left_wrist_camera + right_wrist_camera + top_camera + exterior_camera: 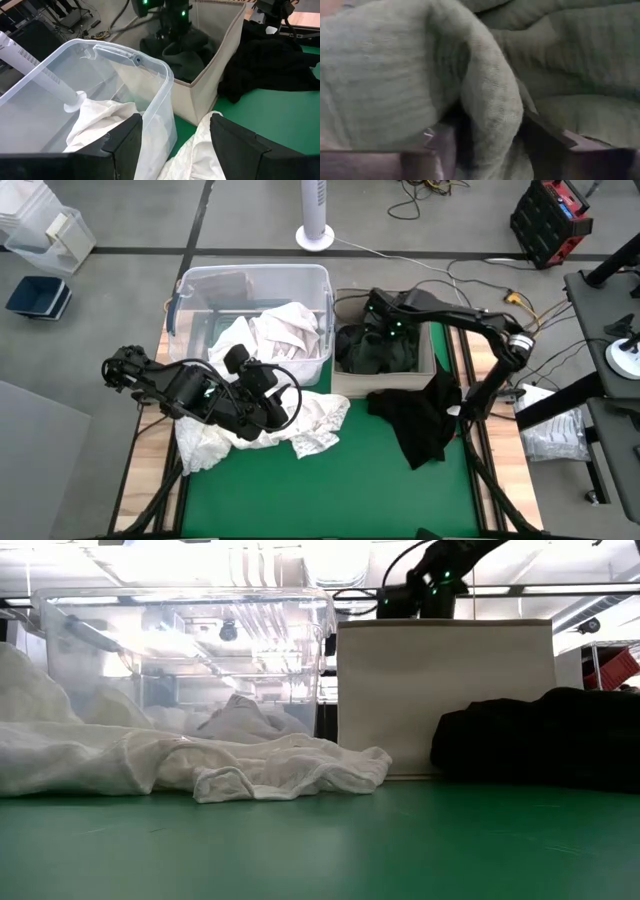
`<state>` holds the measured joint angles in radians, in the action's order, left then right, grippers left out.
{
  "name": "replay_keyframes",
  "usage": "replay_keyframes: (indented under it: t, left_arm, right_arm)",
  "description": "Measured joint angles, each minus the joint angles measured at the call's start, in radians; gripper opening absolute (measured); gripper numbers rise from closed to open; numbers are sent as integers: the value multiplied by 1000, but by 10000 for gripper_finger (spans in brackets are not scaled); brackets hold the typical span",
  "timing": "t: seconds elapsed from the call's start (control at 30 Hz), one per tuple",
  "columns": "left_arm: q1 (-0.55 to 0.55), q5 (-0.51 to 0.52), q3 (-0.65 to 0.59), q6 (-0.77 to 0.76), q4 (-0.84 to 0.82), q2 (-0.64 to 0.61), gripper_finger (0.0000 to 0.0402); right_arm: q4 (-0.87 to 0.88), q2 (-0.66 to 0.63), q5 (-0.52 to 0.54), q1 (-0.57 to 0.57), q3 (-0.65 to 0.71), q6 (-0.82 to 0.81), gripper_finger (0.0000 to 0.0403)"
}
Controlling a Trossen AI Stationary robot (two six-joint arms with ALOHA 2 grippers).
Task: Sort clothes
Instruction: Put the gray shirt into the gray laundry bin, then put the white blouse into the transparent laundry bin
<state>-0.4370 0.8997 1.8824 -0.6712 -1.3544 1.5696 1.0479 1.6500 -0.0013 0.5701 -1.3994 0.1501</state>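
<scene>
White clothes (300, 425) lie heaped on the green mat (350, 480) at its left. More white clothes (275, 330) fill the clear plastic bin (200, 290). My left gripper (272, 410) hovers over the heap, open and empty. Dark clothes (365, 355) lie in the beige fabric bin (435, 350). My right gripper (385, 332) reaches down into that bin, shut on a grey-green knit garment (395, 75). A black garment (420, 420) lies on the mat, its far end against the beige bin. My left gripper has nothing between its two fingers. The fingers slant toward the clear bin. The cloth beyond them lies in the heap on the mat. My right gripper pinches a thick fold of the grey-green garment (492, 107) between its two fingers (440, 145). It comes from above, pointing down into the beige bin. The rest of the garment lies on the other dark clothes around it.
The two bins stand side by side at the mat's far edge, clear one left, beige one right. Bare mat (400, 850) stretches along the near side. A white fan base (315, 235) and a red toolbox (550, 220) stand on the floor beyond the table.
</scene>
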Motion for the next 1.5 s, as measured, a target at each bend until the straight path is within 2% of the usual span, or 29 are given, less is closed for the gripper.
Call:
replay_keyframes:
  t: [0.23,0.5,0.6,0.77,0.87,1.1,1.37,1.5]
  left_arm:
    - [0,0,0,1,0,0,210]
    - [0,-16,0,-5,0,0,210]
    - [0,-82,0,-20,0,0,210]
    - [0,-320,-3,-19,-18,0,210]
    - [-13,-411,-25,10,-52,0,210]
    - [-42,-424,-176,60,-108,0,210]
    - [-67,-423,-405,13,30,0,210]
    - [-90,-421,-515,-5,125,0,210]
  right_arm:
    - [66,-117,0,0,0,-52,241]
    - [80,-306,0,0,0,-128,271]
    - [71,-389,0,0,0,-164,274]
    - [10,-521,-24,-3,0,-217,268]
    - [-67,-590,-65,-3,0,-264,260]
    - [-257,-691,-115,-36,-1,-319,247]
    - [-410,-704,-114,-119,-1,-310,256]
    - [-486,-701,-111,-125,-1,-314,258]
